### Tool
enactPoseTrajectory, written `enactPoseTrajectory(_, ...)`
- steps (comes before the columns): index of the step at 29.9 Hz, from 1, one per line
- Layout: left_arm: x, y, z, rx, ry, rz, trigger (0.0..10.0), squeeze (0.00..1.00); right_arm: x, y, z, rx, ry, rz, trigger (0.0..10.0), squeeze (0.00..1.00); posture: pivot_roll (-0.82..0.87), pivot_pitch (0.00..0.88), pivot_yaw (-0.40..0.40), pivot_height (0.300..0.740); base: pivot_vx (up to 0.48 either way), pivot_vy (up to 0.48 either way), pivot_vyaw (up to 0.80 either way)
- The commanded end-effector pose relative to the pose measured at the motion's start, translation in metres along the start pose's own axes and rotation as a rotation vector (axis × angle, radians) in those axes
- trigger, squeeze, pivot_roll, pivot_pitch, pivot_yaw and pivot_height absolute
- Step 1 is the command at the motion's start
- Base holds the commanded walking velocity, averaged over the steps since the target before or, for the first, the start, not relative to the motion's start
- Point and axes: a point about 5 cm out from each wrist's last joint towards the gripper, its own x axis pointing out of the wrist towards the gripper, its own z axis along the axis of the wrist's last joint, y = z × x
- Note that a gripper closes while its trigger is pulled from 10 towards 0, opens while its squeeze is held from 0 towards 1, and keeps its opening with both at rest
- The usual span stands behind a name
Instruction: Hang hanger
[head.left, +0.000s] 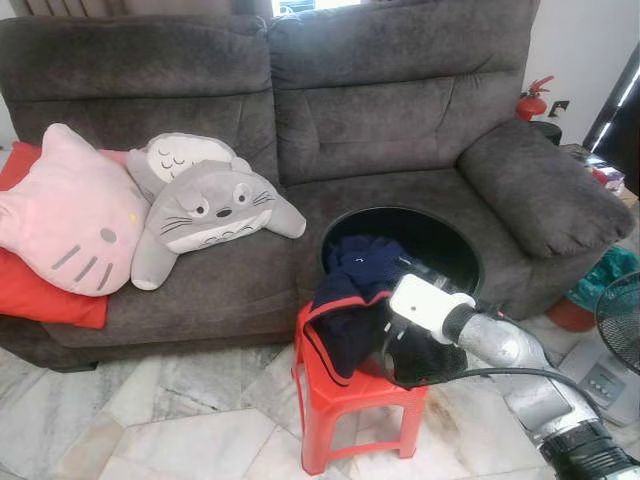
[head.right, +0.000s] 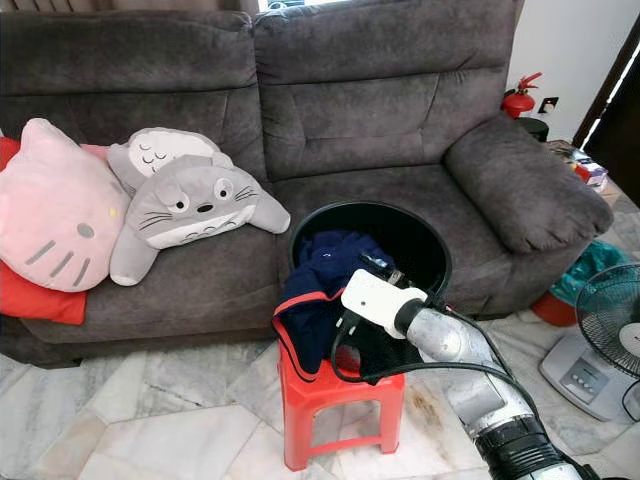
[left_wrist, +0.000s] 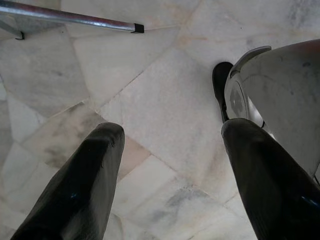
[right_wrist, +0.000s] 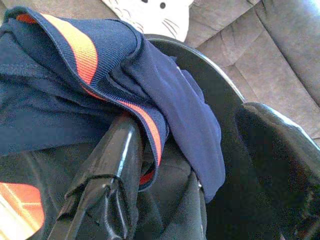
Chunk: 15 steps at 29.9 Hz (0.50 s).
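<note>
Stage: early, nothing hung | right gripper: jaws spread wide, navy garment lying between them over black basket | hanger: not discerned | left gripper: spread, idle above floor

We count one grey sofa carrying three plush cushions: one pink cat and two grey creatures. One red pillow lies under them. There is one red stool, one black basket, one navy garment, one fire extinguisher and one fan.
</note>
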Motion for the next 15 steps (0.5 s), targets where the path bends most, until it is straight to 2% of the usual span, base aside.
enactPoseTrajectory(1,-0.001,0.002,-0.002,0.024,0.005,0.006,10.0,0.0,0.002,-0.001,0.002,-0.002,-0.01,0.003,10.0,0.0,-0.18,0.0,0.038,0.74,0.0,0.0,0.0)
enactPoseTrajectory(6,0.0,0.002,-0.002,0.023,0.002,0.007,10.0,0.0,0.004,0.012,0.002,0.005,-0.039,0.068,10.0,0.0,-0.18,0.0,0.035,0.74,0.0,0.0,0.0)
enactPoseTrajectory(15,0.0,0.001,0.0,0.011,0.0,0.008,10.0,0.0,0.009,0.017,-0.002,0.022,-0.069,0.121,10.0,0.0,-0.17,0.0,0.031,0.74,0.0,0.0,0.0)
